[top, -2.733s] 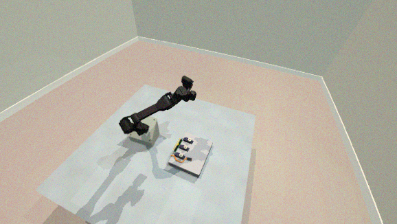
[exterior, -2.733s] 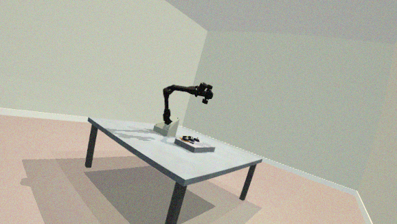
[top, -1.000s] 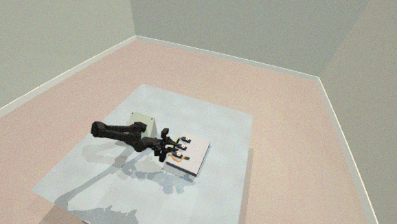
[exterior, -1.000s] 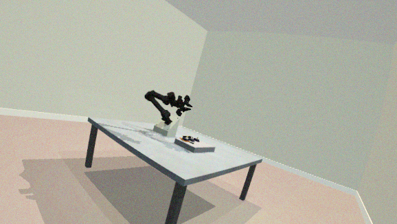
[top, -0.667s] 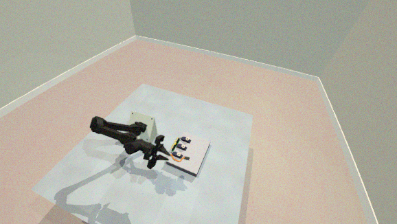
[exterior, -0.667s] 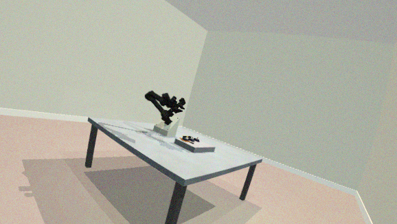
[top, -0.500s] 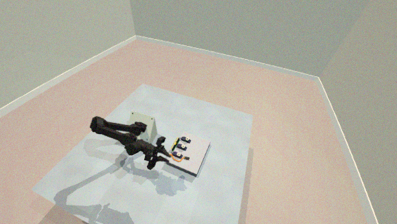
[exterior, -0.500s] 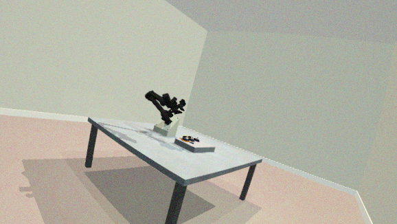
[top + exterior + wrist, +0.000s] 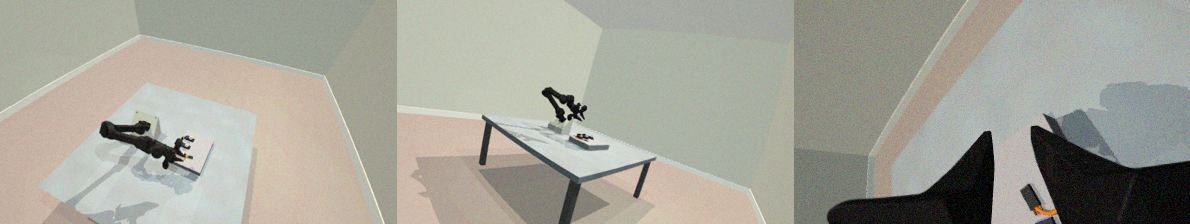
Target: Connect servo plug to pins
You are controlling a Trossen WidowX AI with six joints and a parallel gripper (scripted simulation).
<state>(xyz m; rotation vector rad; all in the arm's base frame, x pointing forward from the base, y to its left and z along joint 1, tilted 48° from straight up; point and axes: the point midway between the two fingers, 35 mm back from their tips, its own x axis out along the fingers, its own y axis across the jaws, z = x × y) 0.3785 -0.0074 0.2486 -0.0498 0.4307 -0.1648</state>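
The plug (image 9: 190,157) (image 9: 1030,197) is a small dark block lying on the pale slab (image 9: 204,151) (image 9: 597,146), with its orange wire (image 9: 185,158) (image 9: 1046,212) curving away from one end. Dark blue servos with pale tops stand on the slab; one (image 9: 189,138) is at the back, another (image 9: 186,145) beside it. My gripper (image 9: 1011,135) (image 9: 582,119) is partly open and empty, its fingers apart, above the slab and pointing down at a slant. In the wrist view the plug appears between the fingers, but well beyond them. The pins, the coloured band and the plug's holes cannot be made out.
The slab has raised edges above the pale table (image 9: 230,124) (image 9: 555,151). The arm's light base block (image 9: 145,118) (image 9: 566,128) stands behind the slab. The arm and its shadow cover part of the servos and table.
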